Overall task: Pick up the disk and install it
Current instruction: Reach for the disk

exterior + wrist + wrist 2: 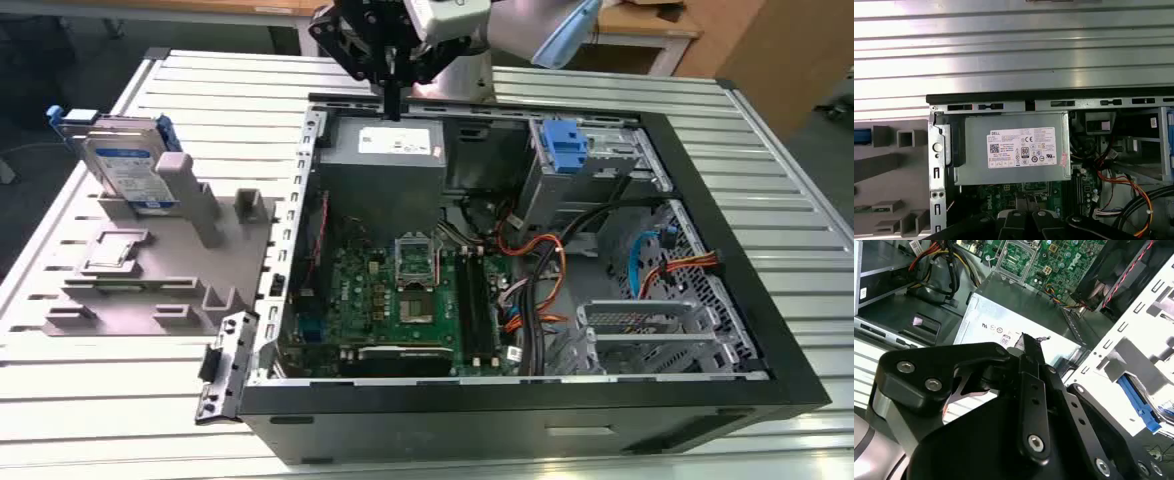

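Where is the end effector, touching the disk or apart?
Apart. The exterior view shows the end effector over the computer case, the disk far off on the grey stand.

I look onto the open computer case (pixel 1054 94) on the ribbed metal table (pixel 1014 45). Inside its black rim sits a grey power supply (pixel 979 170) with a white label (pixel 1023 148), bordering the green motherboard (pixel 974 204); the gripper (pixel 1026 221) hangs over the power supply. Orange and red cables (pixel 1126 187) run beside; a grey fixture (pixel 884 167) lies outside the case.

The grey stand (pixel 174 265) seemingly hides part of the disk (pixel 127 165).
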### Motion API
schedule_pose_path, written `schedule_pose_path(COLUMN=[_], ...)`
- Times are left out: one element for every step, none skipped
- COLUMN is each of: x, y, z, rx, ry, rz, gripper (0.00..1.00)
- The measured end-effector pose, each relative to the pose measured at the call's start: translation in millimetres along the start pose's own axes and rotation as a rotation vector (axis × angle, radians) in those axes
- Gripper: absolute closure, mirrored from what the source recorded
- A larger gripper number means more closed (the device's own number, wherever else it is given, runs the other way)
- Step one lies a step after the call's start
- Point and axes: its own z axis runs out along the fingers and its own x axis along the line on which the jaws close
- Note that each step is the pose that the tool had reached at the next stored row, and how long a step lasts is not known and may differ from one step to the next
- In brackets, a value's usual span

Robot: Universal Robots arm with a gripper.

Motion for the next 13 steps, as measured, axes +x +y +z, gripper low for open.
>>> schedule_pose_path(x=[0.0, 0.0, 0.0, 0.0, 0.1, 0.5, 1.5, 2.8, 4.3, 6.5, 8.9, 11.8, 14.9], y=[0.0, 0.0, 0.0, 0.0, 0.0, 0.0, -0.1, -0.2, -0.3, -0.5, -0.7, -0.9, -1.0], z=[0.0, 0.0, 0.0, 0.0, 0.0, 0.0, -0.1, -0.1, -0.1, -0.2, -0.2, -0.3, -0.4], rx=[0.0000, 0.0000, -0.0001, 0.0000, 0.0000, 0.0000, 0.0001, 0.0000, 0.0000, 0.0000, 0.0000, 0.0000, 0.0000], ry=[0.0000, 0.0000, 0.0000, 0.0000, 0.0000, 0.0000, 0.0000, 0.0000, 0.0000, 0.0000, 0.0000, 0.0000, 0.0000], rz=[0.000, 0.000, 0.000, 0.000, 0.000, 0.000, 0.000, 0.000, 0.000, 0.000, 0.000, 0.000, 0.000], gripper=[0.90, 0.90, 0.90, 0.90, 0.90, 0.90, 0.90, 0.90, 0.90, 0.90, 0.90, 0.90, 0.90])
